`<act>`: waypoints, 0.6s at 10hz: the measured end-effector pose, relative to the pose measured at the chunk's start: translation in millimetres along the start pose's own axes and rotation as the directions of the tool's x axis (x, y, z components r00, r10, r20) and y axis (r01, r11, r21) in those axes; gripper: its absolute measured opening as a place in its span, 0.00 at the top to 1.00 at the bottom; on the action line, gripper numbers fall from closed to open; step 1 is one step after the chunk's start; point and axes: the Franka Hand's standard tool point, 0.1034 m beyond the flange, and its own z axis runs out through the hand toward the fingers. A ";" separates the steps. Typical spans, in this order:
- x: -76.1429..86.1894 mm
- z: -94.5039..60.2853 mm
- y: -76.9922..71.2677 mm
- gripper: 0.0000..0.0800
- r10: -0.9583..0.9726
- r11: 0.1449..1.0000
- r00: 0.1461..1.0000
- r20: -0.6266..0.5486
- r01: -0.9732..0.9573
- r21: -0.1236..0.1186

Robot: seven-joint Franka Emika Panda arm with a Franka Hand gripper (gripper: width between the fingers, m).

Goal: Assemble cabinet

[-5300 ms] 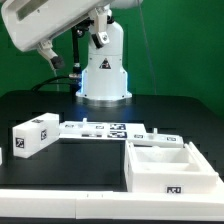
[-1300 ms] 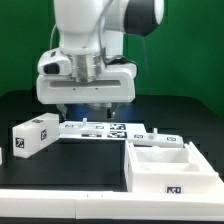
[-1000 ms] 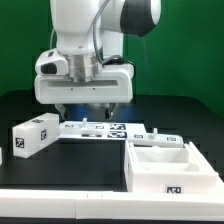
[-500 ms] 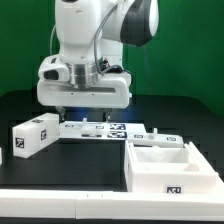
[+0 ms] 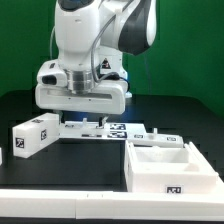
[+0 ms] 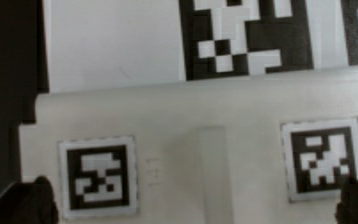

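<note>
Lowered gripper [image 5: 85,119], jaws spread wide (empty), hangs over a tagged cabinet block [image 6: 211,112].

A plain green wall [image 5: 190,45] fills the whole backdrop, evenly lit and unmarked. Below it stretches a matte black surface [image 5: 185,112], meeting the green in a line that curves down at the corners. Along the near edge runs a pale white ledge [image 5: 60,208]. The light is bright and soft, with only faint shadows.
</note>
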 end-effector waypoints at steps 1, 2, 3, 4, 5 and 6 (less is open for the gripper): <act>-1.1 1.8 -0.9 0.00 0.016 1.000 1.000 0.006 -0.016 -0.002; -1.7 3.0 -0.4 0.00 0.028 1.000 1.000 0.010 -0.028 -0.004; -1.3 2.8 0.0 0.00 0.028 1.000 1.000 0.009 -0.028 -0.005; -1.3 2.9 0.0 0.17 0.028 1.000 1.000 0.009 -0.028 -0.005; -1.3 2.9 0.0 0.17 0.028 1.000 1.000 0.009 -0.028 -0.005; -1.3 2.9 0.0 0.35 0.028 1.000 1.000 0.009 -0.028 -0.005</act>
